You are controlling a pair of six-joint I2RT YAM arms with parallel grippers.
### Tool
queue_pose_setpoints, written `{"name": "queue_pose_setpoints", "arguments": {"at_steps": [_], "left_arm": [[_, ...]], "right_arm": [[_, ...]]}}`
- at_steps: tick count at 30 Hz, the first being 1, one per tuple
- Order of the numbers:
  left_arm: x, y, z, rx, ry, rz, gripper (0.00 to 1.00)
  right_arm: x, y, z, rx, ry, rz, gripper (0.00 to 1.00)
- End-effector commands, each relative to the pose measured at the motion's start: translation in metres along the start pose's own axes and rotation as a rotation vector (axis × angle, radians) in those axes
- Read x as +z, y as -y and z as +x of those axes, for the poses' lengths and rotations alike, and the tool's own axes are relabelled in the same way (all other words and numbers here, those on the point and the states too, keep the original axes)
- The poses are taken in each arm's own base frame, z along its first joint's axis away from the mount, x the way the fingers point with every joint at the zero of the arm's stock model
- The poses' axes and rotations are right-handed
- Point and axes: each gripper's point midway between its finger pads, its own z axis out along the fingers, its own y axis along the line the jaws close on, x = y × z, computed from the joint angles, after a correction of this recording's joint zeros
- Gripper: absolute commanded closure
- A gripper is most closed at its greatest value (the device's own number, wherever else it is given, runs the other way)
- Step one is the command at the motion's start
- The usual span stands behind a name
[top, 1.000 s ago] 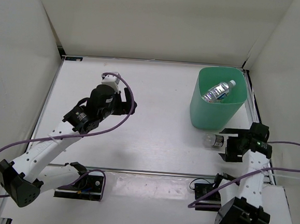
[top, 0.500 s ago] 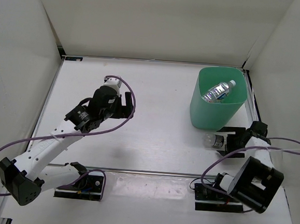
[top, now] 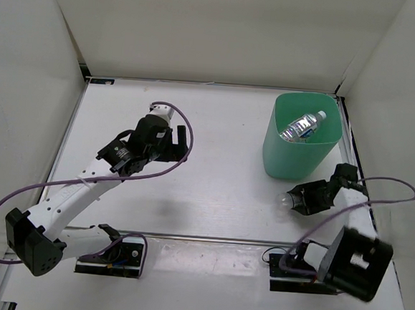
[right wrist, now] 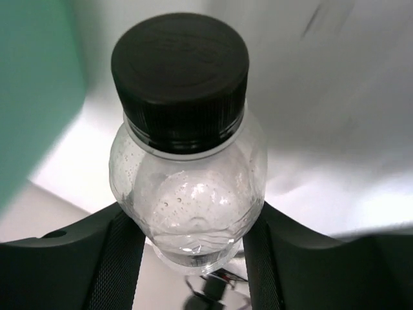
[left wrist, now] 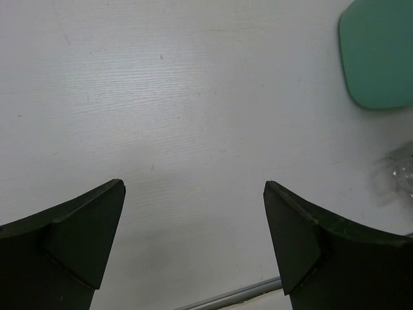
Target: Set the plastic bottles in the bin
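Now right gripper (right wrist: 190,255) has closed round stubby bottle (right wrist: 188,194).

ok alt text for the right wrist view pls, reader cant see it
Close-up of a stubby clear bottle with a black cap, held between the two black fingers of the right gripper. A blurred edge of the mint-green bin fills the left side, with the white table behind.

Left arm (top: 75,191), right arm (top: 349,200): white links, black joints. Purple cables (top: 17,197) trail along both. Left gripper (left wrist: 193,206) fingers (left wrist: 71,239) matte black.
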Motion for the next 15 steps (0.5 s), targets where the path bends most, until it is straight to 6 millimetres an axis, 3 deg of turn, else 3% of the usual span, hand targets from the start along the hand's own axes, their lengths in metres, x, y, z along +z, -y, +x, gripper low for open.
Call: {"name": "queue_pose_setpoints", "arguments": {"at_steps": [1,3,4,6,7,8,11,12,15], "left_arm": [[-0.009,0.004,-0.018,-0.019,0.051,0.011,0.0],[-0.01,0.001,-0.017,-0.019,0.058,0.002,0.0],[-0.013,0.001,-0.019,-0.021,0.065,0.006,0.0],[-0.011,-0.001,-0.014,-0.018,0.055,0.001,0.0],[-0.012,-0.001,-0.015,-0.021,0.064,0.006,0.0],[-0.012,-0.001,-0.015,-0.021,0.064,0.006,0.0],[-0.013,-0.002,-0.012,-0.02,0.063,0.005,0.0],[-0.013,-0.002,-0.012,-0.02,0.063,0.005,0.0],[-0.012,0.0,-0.007,-0.027,0.046,0.019,0.0]], "right_arm": [[-0.036,0.01,0.037,-0.049,0.023,0.004,0.6],[-0.051,0.017,0.06,0.015,-0.013,-0.025,0.61],[-0.078,-0.002,0.064,-0.02,0.033,-0.143,0.64],[-0.113,-0.021,0.069,-0.034,0.083,-0.249,0.7],[-0.151,-0.045,0.071,-0.072,0.144,-0.354,0.7],[-0.172,-0.061,0.07,-0.107,0.186,-0.425,0.73],[-0.219,-0.11,0.05,-0.235,0.318,-0.523,0.74],[-0.241,-0.138,0.039,-0.278,0.359,-0.553,0.74],[-0.264,-0.189,0.012,-0.342,0.423,-0.59,0.65]]}}
